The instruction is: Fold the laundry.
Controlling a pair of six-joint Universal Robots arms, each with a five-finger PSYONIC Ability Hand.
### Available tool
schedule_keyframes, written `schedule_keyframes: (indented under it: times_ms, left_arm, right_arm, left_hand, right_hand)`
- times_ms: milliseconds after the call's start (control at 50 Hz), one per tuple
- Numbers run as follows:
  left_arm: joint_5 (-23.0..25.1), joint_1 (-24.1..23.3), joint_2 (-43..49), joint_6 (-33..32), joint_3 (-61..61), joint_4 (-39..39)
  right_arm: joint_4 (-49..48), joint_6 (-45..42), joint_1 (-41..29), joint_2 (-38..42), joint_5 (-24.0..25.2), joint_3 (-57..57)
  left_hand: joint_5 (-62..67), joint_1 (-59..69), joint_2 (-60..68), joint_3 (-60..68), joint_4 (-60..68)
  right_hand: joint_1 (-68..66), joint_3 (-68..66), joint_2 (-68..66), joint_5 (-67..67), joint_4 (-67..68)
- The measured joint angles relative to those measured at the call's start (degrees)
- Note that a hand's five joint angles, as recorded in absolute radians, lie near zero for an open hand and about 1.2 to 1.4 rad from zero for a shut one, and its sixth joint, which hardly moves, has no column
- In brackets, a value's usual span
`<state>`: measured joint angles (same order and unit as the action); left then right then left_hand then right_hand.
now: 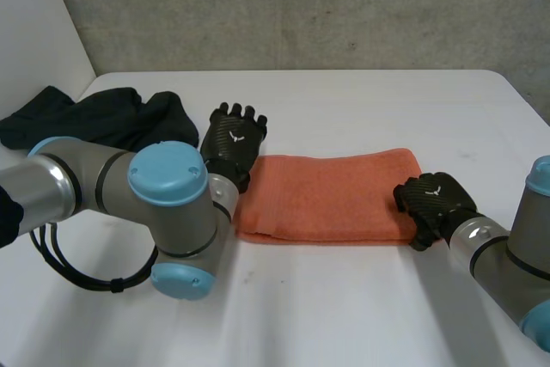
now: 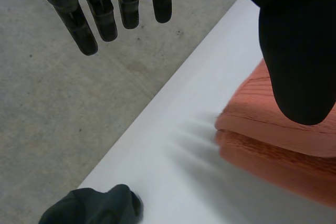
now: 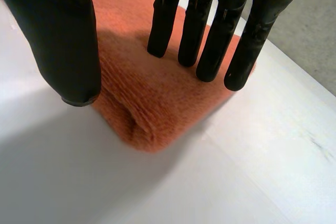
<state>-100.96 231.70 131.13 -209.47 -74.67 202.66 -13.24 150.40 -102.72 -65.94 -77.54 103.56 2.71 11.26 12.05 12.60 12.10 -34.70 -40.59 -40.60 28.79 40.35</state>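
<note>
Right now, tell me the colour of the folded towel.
The towel is plain orange, clearest in the right wrist view.

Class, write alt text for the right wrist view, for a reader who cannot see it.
The robot's right hand lays straight black fingers on top of one end of a folded orange towel, its thumb down beside the towel's folded edge. The towel lies on a white table.

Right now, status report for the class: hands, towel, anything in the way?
Left hand open at one end of orange towel; right hand open, fingers on the other end. Towel folded, flat. Dark clothes apart, nothing blocking.
</note>
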Motion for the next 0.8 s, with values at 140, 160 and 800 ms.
schedule_keyframes:
  times_ms: [140, 160, 800]
  left_arm:
    - [-0.1, -0.2, -0.6, -0.1, -2.3, -0.1]
    - [-0.1, -0.2, -0.7, -0.1, -2.4, -0.1]
    - [-0.1, 2.2, -16.4, 7.2, -11.0, -0.9]
  right_arm:
    - [-1.2, -3.0, 1.8, 0.0, -1.5, 0.8]
    - [-1.3, -3.1, 1.9, 0.0, -1.5, 0.8]
    - [-2.2, -25.5, -23.8, 3.0, 1.1, -14.3]
  left_hand:
    - [0.0, 0.0, 0.0, 0.0, 0.0]
    - [0.0, 0.0, 0.0, 0.0, 0.0]
    - [0.0, 0.0, 0.0, 0.0, -0.2]
  right_hand:
    - [-8.8, -12.0, -12.4, 11.9, 12.2]
    - [-8.8, -12.0, -12.4, 11.9, 12.2]
    - [-21.1, -27.1, -26.9, 28.0, 27.9]
